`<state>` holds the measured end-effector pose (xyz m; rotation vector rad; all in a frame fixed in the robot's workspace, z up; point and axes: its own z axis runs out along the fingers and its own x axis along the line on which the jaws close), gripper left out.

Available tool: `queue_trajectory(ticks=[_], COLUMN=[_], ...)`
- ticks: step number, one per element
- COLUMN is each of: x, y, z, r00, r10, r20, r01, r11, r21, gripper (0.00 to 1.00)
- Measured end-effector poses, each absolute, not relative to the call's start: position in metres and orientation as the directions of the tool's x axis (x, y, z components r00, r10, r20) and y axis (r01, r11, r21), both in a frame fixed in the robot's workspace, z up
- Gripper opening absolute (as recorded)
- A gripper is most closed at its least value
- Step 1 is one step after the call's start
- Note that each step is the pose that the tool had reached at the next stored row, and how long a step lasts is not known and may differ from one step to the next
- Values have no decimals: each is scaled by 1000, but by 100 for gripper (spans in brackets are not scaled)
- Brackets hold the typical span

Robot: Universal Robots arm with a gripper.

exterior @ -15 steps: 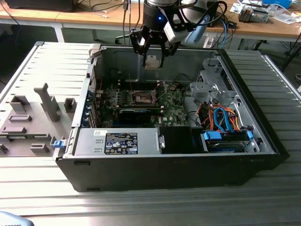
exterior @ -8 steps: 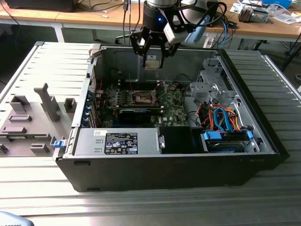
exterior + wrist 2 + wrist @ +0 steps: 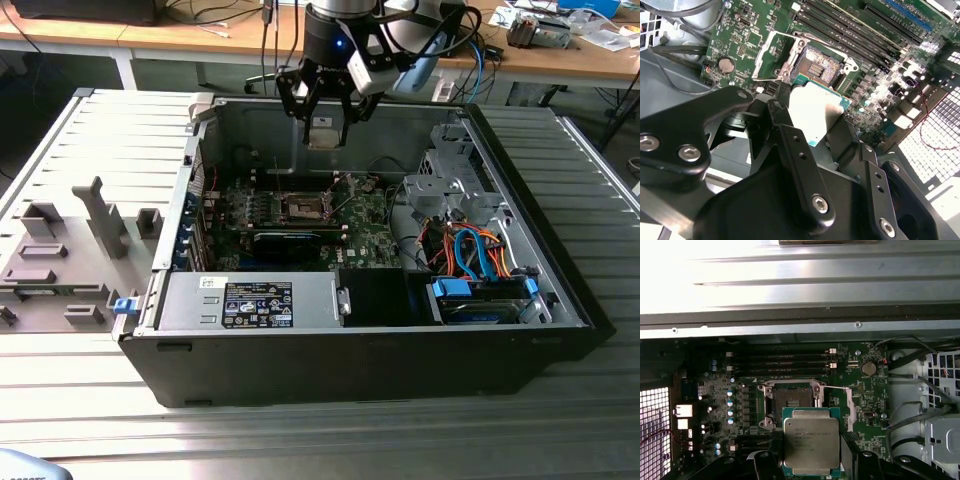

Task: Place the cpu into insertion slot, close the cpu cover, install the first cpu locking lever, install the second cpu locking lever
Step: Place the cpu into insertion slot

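My gripper (image 3: pixel 323 122) hangs above the open computer case, shut on the cpu (image 3: pixel 323 133), a small square chip with a dull silver top. In both wrist views the cpu (image 3: pixel 811 442) (image 3: pixel 815 110) sits between the black fingers (image 3: pixel 765 462). It is held above the board, apart from it. The insertion slot (image 3: pixel 305 207) (image 3: pixel 790 402) (image 3: pixel 817 67) lies open on the green board, its brownish pin field bare. The cpu cover (image 3: pixel 762 55) (image 3: pixel 850 407), a thin silvery frame, is swung open beside the slot.
The case walls (image 3: pixel 520 200) ring the board. A labelled metal box (image 3: pixel 250 300) fills the near side. A drive cage with orange and blue cables (image 3: pixel 480 260) stands at the exterior view's right. Long black memory slots (image 3: pixel 780 365) run beside the slot. A grey fixture tray (image 3: pixel 70 250) lies outside the case.
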<state>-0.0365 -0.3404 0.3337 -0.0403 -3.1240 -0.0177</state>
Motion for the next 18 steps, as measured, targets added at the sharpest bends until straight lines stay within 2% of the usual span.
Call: queue_trajectory(ticks=[18], x=[-37], y=[-340], z=[330], r00=[-1000], r10=[26], r20=[17], r01=[26], r11=[1000], r21=[11], gripper=[55])
